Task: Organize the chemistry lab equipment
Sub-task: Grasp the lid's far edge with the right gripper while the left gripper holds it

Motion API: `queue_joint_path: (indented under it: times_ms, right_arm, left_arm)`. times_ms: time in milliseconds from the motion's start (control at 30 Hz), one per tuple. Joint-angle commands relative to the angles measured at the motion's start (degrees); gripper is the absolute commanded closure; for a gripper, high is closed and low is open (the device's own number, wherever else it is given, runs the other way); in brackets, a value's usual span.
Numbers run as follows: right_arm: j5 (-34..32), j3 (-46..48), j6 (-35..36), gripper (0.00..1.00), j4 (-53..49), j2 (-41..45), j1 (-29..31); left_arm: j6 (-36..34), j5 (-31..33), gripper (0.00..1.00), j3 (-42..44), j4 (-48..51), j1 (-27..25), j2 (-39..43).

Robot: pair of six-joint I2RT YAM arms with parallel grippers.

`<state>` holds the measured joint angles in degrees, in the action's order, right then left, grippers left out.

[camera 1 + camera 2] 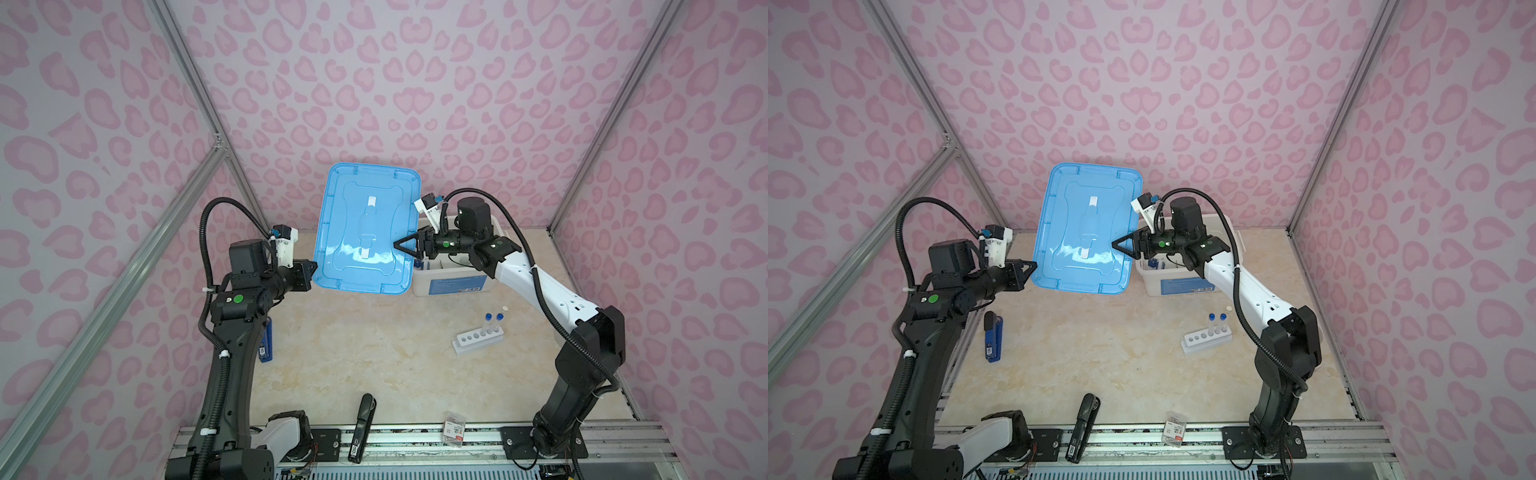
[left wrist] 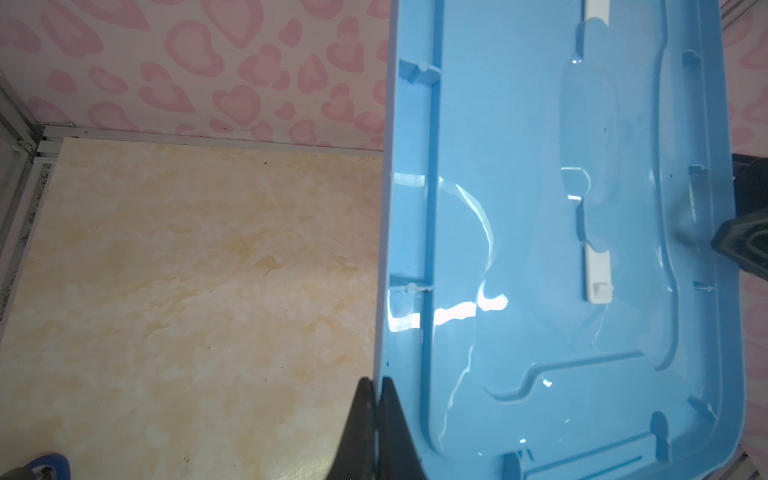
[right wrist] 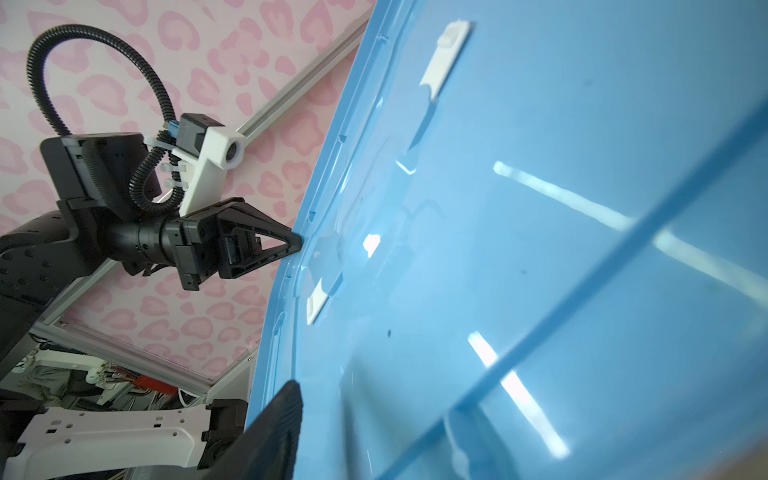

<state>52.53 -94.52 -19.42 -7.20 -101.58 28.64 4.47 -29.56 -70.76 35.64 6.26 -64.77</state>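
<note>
A blue lid (image 1: 365, 232) (image 1: 1088, 232) hangs tilted in the air beside the open white box (image 1: 453, 282) (image 1: 1183, 284). My left gripper (image 1: 312, 271) (image 1: 1034, 264) (image 2: 376, 380) is shut on the lid's left rim. My right gripper (image 1: 395, 244) (image 1: 1113, 243) (image 3: 374, 411) straddles the opposite rim, jaws apart, one finger (image 3: 286, 415) in front of the lid and the other behind it. The white rack (image 1: 478, 338) (image 1: 1206, 338) stands on the table with two blue-capped tubes (image 1: 489, 318) (image 1: 1212, 318). A small white-topped piece (image 1: 505, 309) sits just behind. Something blue (image 1: 1152, 262) lies inside the box.
A blue stapler (image 1: 992, 336) lies by the left arm. At the front edge are a black stapler (image 1: 363, 428) (image 1: 1084, 428) and a small clear packet (image 1: 454, 428) (image 1: 1173, 432). Pink patterned walls enclose the table on three sides.
</note>
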Motion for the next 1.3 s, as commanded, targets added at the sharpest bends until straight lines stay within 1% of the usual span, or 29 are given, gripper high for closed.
queue_joint_path:
  times_ms: [0, 100, 333, 500, 733, 833, 900, 1000, 1067, 1133, 1267]
  right_arm:
    - [1.2, -0.2, -2.2, 0.41, 3.7, -0.6, 0.2]
    - [1.2, -0.5, -2.5, 0.46, 3.6, -1.5, 0.5]
    - [0.6, -1.0, -3.6, 0.61, 4.0, -2.9, 0.8]
    - [-0.1, -1.4, -4.1, 0.76, 4.3, -3.2, 1.0]
    - [-1.2, -1.6, -4.5, 0.87, 3.6, -3.0, 1.1]
    - [-2.4, -1.7, -4.1, 0.88, 3.1, -2.8, 1.3]
    - [-3.6, -2.3, -3.1, 0.89, 1.4, -2.7, 1.3]
    - [-6.4, -3.9, -0.7, 0.90, -2.1, -2.4, 1.3]
    - [-10.3, -6.5, 2.6, 0.91, -7.1, -2.5, 1.8]
    - [-16.6, -10.5, 7.7, 0.92, -13.8, -2.7, 3.0]
    - [-27.5, -17.4, 14.9, 0.92, -21.8, -2.5, 5.0]
  left_arm:
    - [-0.4, -0.5, 0.96, 0.7, -3.6, -0.3, -0.2]
    - [-0.3, -0.2, 0.96, 1.5, -4.3, -0.4, -0.5]
    - [-0.7, 0.3, 0.96, 1.1, -4.2, -0.5, -0.9]
    - [-0.8, 2.0, 0.95, 1.5, -4.2, -0.7, -0.9]
    - [-0.7, 2.1, 0.85, 1.7, -4.3, -1.1, -1.2]
    - [-0.7, 2.5, 0.76, 1.5, -4.3, -1.2, -1.3]
    - [-0.8, 2.8, 0.72, 1.5, -4.2, -1.2, -1.1]
    - [-0.8, 3.1, 0.70, 1.2, -4.0, -1.2, -0.9]
    - [-0.6, 3.9, 0.70, 0.8, -3.9, -1.2, -0.5]
    - [0.0, 4.5, 0.70, 0.2, -4.0, -1.1, 0.0]
    - [2.4, 4.7, 0.70, -1.9, -4.4, -1.2, 0.5]
